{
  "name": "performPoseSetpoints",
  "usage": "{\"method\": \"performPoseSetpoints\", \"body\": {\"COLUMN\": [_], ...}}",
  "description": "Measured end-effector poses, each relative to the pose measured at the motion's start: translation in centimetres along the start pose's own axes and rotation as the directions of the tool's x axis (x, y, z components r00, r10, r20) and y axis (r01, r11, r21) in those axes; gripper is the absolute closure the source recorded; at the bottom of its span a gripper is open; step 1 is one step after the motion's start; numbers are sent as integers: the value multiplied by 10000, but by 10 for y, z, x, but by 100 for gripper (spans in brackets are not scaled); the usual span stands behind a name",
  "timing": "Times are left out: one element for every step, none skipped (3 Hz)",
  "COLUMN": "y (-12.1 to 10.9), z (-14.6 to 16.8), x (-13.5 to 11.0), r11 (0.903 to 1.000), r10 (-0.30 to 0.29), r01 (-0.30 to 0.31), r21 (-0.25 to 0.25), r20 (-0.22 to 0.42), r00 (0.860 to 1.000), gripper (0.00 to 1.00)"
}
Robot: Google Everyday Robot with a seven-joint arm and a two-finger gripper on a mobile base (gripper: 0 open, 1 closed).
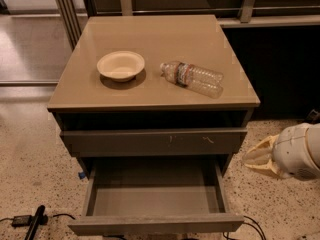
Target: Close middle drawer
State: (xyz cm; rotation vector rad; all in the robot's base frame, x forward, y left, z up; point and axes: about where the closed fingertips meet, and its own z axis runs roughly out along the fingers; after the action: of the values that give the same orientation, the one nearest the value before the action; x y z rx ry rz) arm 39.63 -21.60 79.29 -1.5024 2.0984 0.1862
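The middle drawer [155, 223] is pulled far out at the bottom of the cabinet. Its plain dark grey-brown front faces me and its grey box interior [155, 196] is empty. My gripper [248, 160], with cream fingers on a white wrist, hangs to the right of the cabinet. It is level with the gap between the scratched drawer front [153, 141] and the open drawer. It points left, nearly closed and empty, and touches nothing.
A cream bowl [120, 65] and a plastic water bottle [192, 77] lying on its side rest on the tan cabinet top [150, 39]. Black cables [30, 219] lie on the speckled floor at lower left. A dark shelf unit stands behind right.
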Motion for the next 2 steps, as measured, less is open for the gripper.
{"method": "performPoseSetpoints", "body": {"y": [-1,1], "z": [1,4], "x": [1,1], "r11": [9999,10000], "r10": [-9,44], "r01": [10,-44], "r21": [126,78], "r20": [-22,-13], "r00": [10000,10000], "gripper": [100,100]}}
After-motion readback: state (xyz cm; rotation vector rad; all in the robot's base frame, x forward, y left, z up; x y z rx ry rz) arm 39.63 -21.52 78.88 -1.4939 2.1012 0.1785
